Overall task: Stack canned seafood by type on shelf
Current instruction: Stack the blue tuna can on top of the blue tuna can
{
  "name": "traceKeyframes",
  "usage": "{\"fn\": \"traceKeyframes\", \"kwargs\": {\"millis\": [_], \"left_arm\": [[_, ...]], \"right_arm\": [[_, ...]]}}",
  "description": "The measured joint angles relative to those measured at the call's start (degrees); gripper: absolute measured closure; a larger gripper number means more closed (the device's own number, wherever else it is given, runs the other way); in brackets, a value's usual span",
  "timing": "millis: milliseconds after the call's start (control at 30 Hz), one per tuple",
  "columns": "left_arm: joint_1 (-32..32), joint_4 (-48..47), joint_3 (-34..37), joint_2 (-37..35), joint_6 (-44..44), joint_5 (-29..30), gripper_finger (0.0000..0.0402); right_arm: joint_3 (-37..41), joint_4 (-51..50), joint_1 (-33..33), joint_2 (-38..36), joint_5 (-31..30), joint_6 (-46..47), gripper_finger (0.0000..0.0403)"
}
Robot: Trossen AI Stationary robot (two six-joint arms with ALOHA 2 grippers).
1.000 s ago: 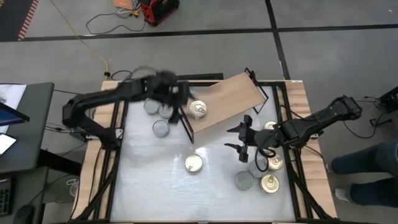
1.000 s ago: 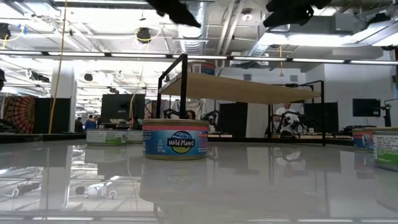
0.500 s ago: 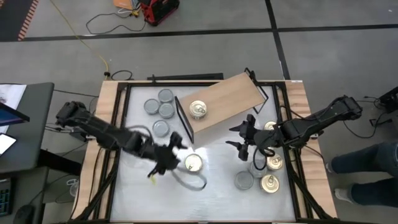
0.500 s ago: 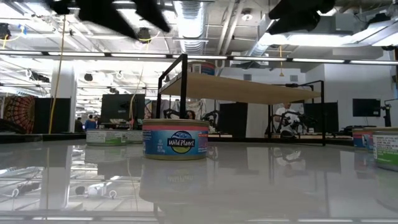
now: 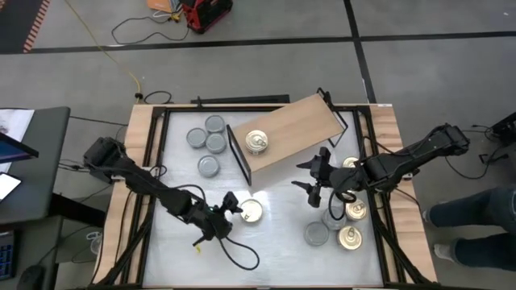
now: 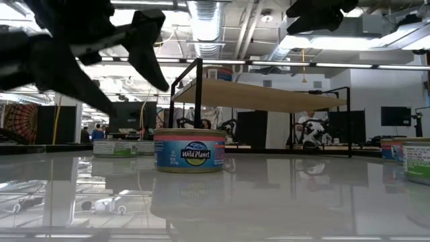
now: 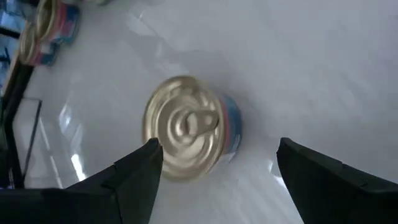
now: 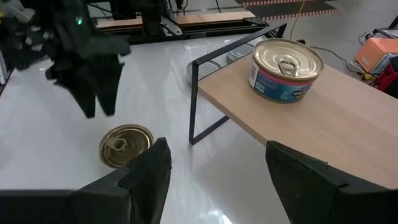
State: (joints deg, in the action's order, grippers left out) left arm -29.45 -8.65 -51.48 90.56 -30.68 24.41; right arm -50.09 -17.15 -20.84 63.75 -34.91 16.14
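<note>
Two arms over the white worktop (image 5: 274,246), largest thing here. Shelf (image 5: 290,137) sits toward the far side, tan board on a black frame, skewed relative to the worktop edges. One gold-lid tin on the shelf (image 5: 256,142), near its left end; pink and blue label in my right wrist view (image 8: 285,70).

My left hand (image 5: 228,211) hovers low at the middle, just left of a gold pull-tab tin (image 5: 251,211), not touching it. Fingers spread apart, nothing held; in the left wrist view that tin (image 7: 186,127) lies ahead of the gap between both fingers (image 7: 134,177). Low view shows it as a blue "Wild Planet" can (image 6: 189,150) standing upright on the worktop, my left hand (image 6: 107,47) dark and above it.

My right hand (image 5: 310,187) hangs above the worktop beside the shelf's right end, fingers apart, empty.

Clutter: four grey-top tins (image 5: 206,142) grouped at the far left, beside the shelf's left leg. Right side cluster, near my right arm: gold-lid tins (image 5: 350,237) and a grey-top tin (image 5: 316,234), partly hidden under the arm. Black cable (image 5: 242,258) loops on the worktop below my left hand. Person's legs (image 5: 476,209) at the right edge.
</note>
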Motion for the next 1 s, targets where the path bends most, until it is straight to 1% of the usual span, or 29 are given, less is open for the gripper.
{"fn": "traceKeyframes", "kwargs": {"millis": [100,167,267,367,533,700,733,1000], "left_arm": [[0.02,1.59,0.00,2.56,-0.57,-0.07,0.0103],[0.15,2.00,0.00,3.74,-1.16,-0.02,0.0110],[0.19,2.56,0.00,5.26,-1.52,1.30,0.0140],[0.46,3.38,-0.05,6.96,-2.14,3.30,0.0187],[0.63,5.14,-0.19,9.47,-3.01,5.73,0.0277],[0.46,5.23,-0.22,9.65,-1.57,6.77,0.0375],[0.45,4.86,-0.24,9.37,-0.93,6.73,0.0387],[0.22,0.96,-0.29,8.92,5.98,6.40,0.0400]], "right_arm": [[0.00,0.18,0.00,0.00,-1.44,-0.16,0.0117],[0.00,0.17,0.00,0.00,-1.91,-0.18,0.0117],[0.00,0.16,0.00,0.00,-2.64,-0.16,0.0117],[0.00,0.17,0.00,0.00,-2.74,-0.16,0.0117],[0.00,1.56,0.00,0.00,-2.72,-0.13,0.0117],[0.00,1.61,0.00,0.00,-2.72,-0.13,0.0117],[0.00,1.58,0.00,0.00,-2.72,-0.16,0.0117],[0.00,1.42,0.00,0.00,-2.72,-1.03,0.0117]]}}
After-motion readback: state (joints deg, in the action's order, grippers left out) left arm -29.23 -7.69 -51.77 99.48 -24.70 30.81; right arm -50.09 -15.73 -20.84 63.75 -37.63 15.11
